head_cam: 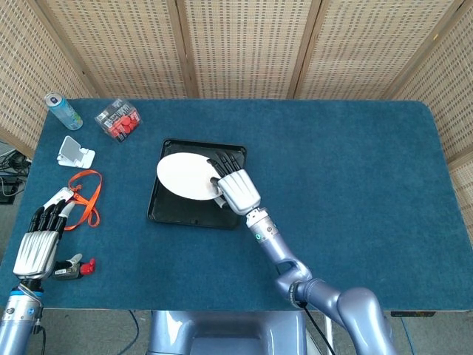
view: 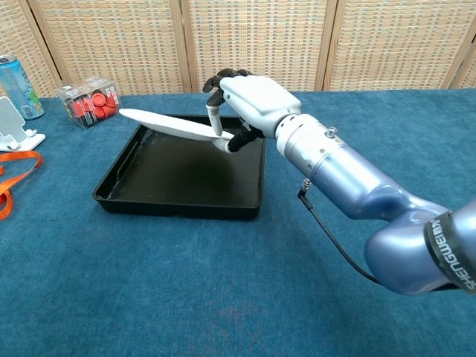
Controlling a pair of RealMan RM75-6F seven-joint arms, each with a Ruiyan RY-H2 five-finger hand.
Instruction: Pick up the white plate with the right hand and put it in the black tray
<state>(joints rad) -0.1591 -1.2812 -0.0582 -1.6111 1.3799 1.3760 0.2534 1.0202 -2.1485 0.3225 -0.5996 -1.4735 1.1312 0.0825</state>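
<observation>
The white plate (head_cam: 185, 174) (view: 167, 125) hangs tilted above the black tray (head_cam: 174, 209) (view: 186, 172), its left edge higher than the pinched right edge. My right hand (head_cam: 230, 188) (view: 245, 100) pinches the plate's right rim between thumb and fingers, over the tray's right half. My left hand (head_cam: 42, 238) hangs open with its fingers straight, above the table's front left part, holding nothing; only the head view shows it.
An orange lanyard (head_cam: 87, 194) (view: 9, 172), a white phone stand (head_cam: 75, 152) (view: 13, 121), a drink can (head_cam: 63, 110) (view: 18, 76) and a clear box of red caps (head_cam: 118, 120) (view: 89, 101) lie on the left of the blue table. A small red-and-grey object (head_cam: 77, 268) sits by my left hand.
</observation>
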